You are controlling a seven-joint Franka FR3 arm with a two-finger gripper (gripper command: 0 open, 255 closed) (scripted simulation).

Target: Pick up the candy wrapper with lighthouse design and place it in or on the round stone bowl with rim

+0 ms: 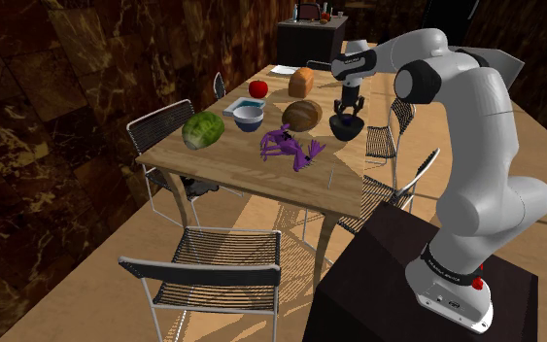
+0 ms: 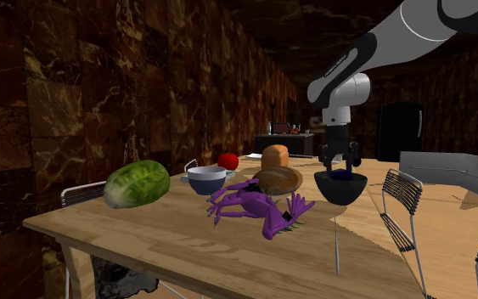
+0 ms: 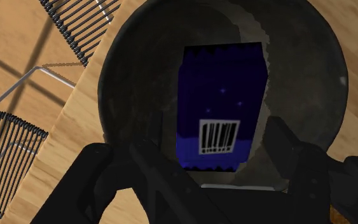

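The hand [image 3: 215, 143] hung straight above the round dark bowl [image 3: 123, 83], its two black fingers [image 3: 279, 143] spread wide apart and clasping nothing. Between them, down inside the bowl, lay the candy wrapper [image 3: 225, 83], a deep blue rectangle with zigzag ends and a white barcode on the side facing up. It rested flat on the bowl's inner surface, and neither finger pressed on it as far as the wrist view could tell.

The bowl stood on the wooden counter [image 1: 227, 165] near the edge closest to the arm, at the shoulder view's right side of the spread. Just beside it sat a round brown loaf [image 1: 302, 115], and behind that a taller orange-brown loaf [image 1: 301, 82]. A purple many-legged toy [image 1: 289, 146] sprawled near the middle of the counter, apart from the bowl. Further to that view's left were a small white bowl with a blue band [image 1: 249, 117], a red fruit [image 1: 258, 88] and a green striped melon [image 1: 203, 129]. Wire-backed chairs [image 1: 203, 264] stood around the counter, and dark marbled walls closed in the room
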